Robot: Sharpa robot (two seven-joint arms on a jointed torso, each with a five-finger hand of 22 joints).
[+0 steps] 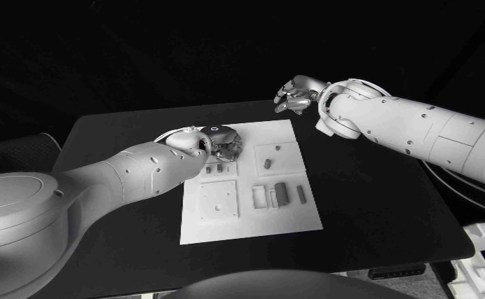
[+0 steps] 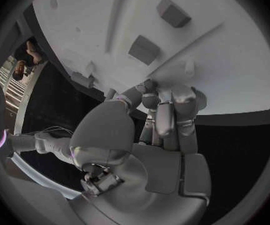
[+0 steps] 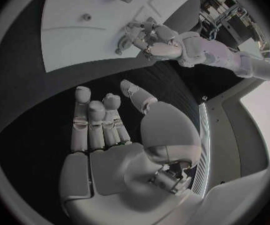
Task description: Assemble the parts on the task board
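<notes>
The white task board lies in the middle of the black table. Small grey parts sit on it: two in a square recess, a dark block lower down, and small pieces beside my left hand. My left hand is on the board's far left corner with its fingers curled down onto the surface. Their tips hide whatever lies under them. Two blocks and a small peg stand just this side of them. My right hand hovers past the board's far right corner, fingers apart and holding nothing.
Bare black table stretches to the right of the board and along its front. The table's front edge runs close below the board. The right wrist view shows the left hand at the board's corner.
</notes>
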